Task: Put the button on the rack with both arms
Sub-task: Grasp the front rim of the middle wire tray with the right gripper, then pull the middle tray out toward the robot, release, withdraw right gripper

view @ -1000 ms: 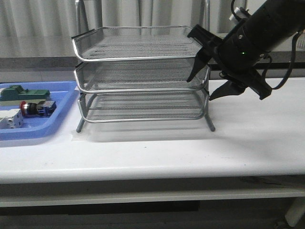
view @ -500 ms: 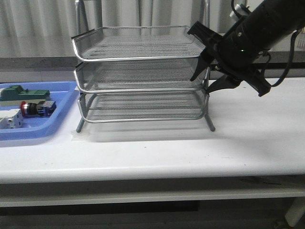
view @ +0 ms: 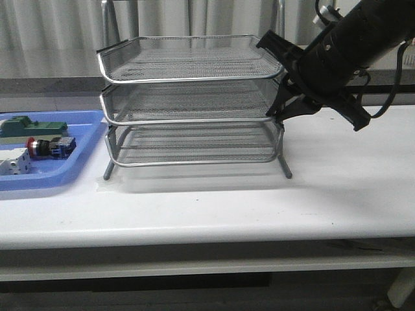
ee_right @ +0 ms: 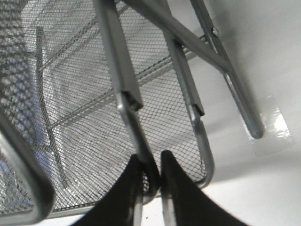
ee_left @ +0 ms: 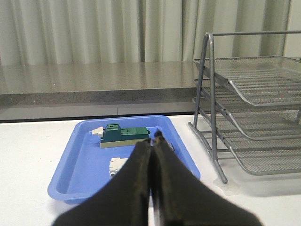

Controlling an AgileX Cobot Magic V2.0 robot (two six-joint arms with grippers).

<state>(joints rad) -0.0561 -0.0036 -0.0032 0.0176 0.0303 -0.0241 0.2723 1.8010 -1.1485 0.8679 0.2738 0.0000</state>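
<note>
Right gripper point(ee_right: 149, 181) clamped on middle tray rim of rack point(view: 188, 103), right front corner. Left gripper point(ee_left: 152, 142) closed, empty, over blue tray point(ee_left: 80, 160). Button point(view: 48, 147) lies in that tray, untouched. Judged early: tray pull, pick and placement remain.

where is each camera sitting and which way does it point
Front view: looks forward over the table at the rack and blue tray; the right arm shows.
Left wrist view: on the left arm, facing the blue tray and rack; the shut left pincer shows.
Right wrist view: on the right arm, close on the rack's rim, the right pincer shut on it.
All three share the rack.
</note>
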